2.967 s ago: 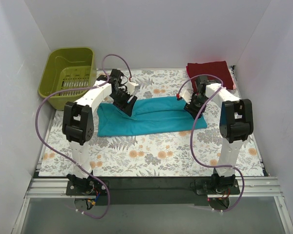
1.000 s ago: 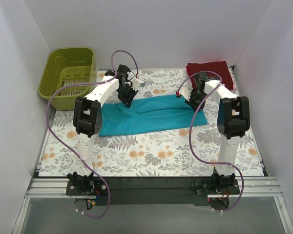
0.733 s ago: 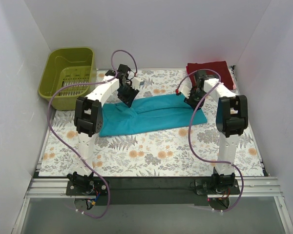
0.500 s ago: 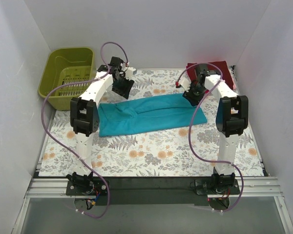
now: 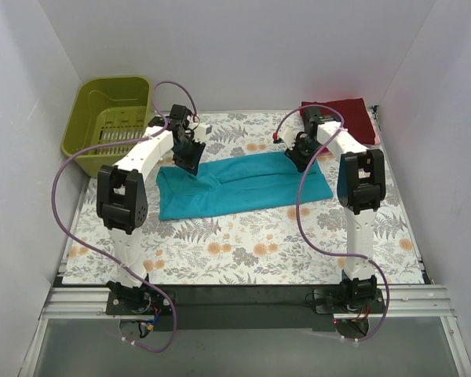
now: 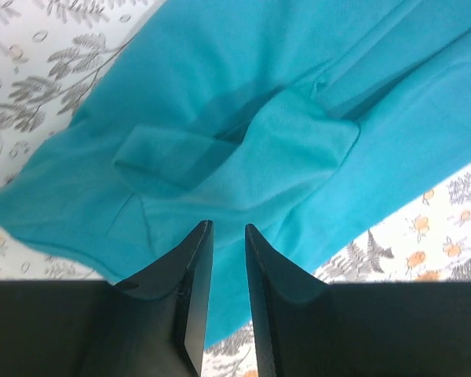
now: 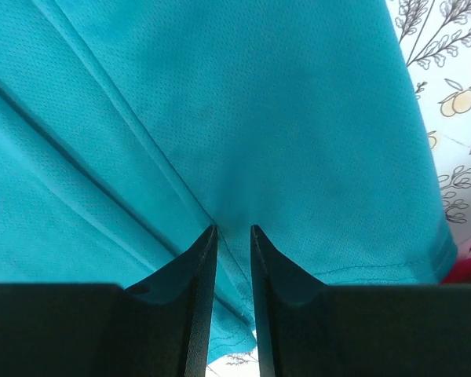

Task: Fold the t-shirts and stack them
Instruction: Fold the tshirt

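A teal t-shirt [image 5: 243, 184] lies folded into a long strip across the middle of the floral mat. A dark red folded t-shirt [image 5: 347, 114] sits at the back right corner. My left gripper [image 5: 187, 159] is at the strip's back left corner, over the tucked sleeve [image 6: 298, 141]. Its jaws [image 6: 228, 226] are almost together with nothing seen pinched between them. My right gripper [image 5: 298, 155] is at the strip's back right corner, close over the teal cloth [image 7: 298, 118]. Its jaws [image 7: 233, 228] are also almost together with nothing seen pinched.
An olive-green plastic basket [image 5: 110, 118] stands at the back left, on the floral mat [image 5: 243, 251]. White walls close in the back and both sides. A bit of the red shirt [image 7: 467, 269] shows at the right wrist view's edge.
Both grippers moved toward the back edge of the teal strip. The left one went off the cloth and then came back to the back left corner. The shirt has barely shifted.
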